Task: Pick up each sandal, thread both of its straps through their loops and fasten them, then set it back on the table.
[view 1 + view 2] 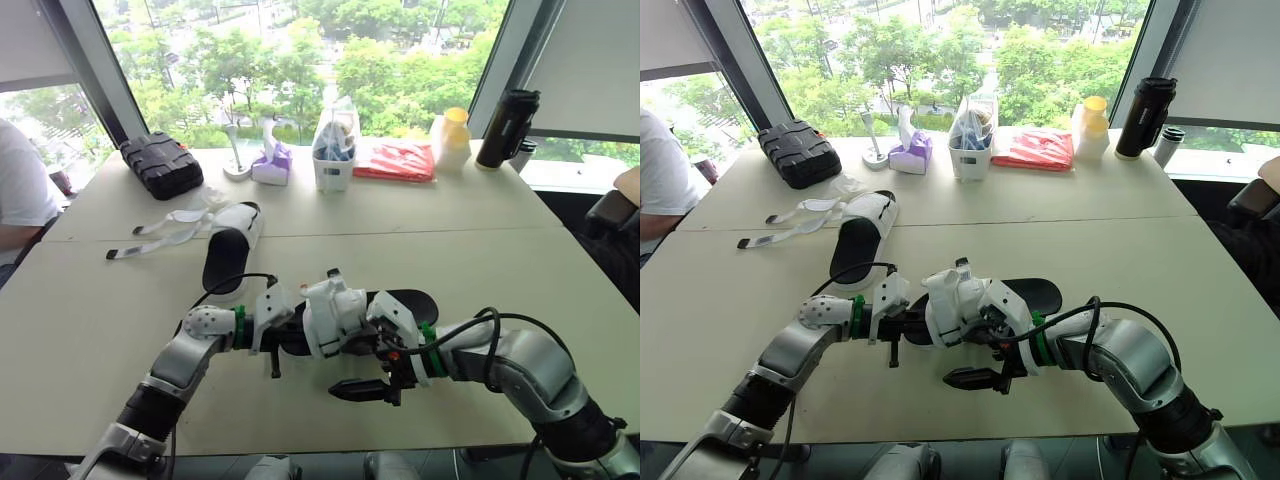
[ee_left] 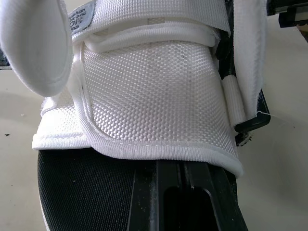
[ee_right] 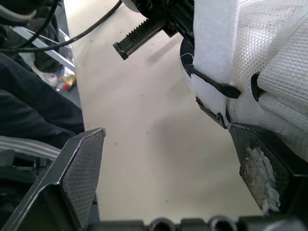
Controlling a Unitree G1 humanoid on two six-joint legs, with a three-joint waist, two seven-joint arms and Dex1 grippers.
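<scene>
A white-strapped sandal with a black sole (image 1: 345, 312) is at the table's near middle, between my two grippers. My left gripper (image 1: 278, 335) is at its toe end and shut on the black sole (image 2: 86, 192), with one finger (image 2: 192, 197) lying over the footbed below the white mesh upper (image 2: 149, 96). My right gripper (image 3: 168, 163) stands open beside the sandal's strap side; one finger (image 3: 260, 168) is near the white strap (image 3: 211, 43), the other (image 3: 79, 166) over bare table. A second sandal (image 1: 232, 245) lies at the back left with its straps (image 1: 160, 235) loose and spread out.
Along the far edge stand a black case (image 1: 160, 163), a tissue box (image 1: 272, 165), a white container (image 1: 333, 165), a red packet (image 1: 395, 160), a yellow-capped bottle (image 1: 452, 138) and a black flask (image 1: 505, 128). A person in white (image 1: 20, 195) sits at the left.
</scene>
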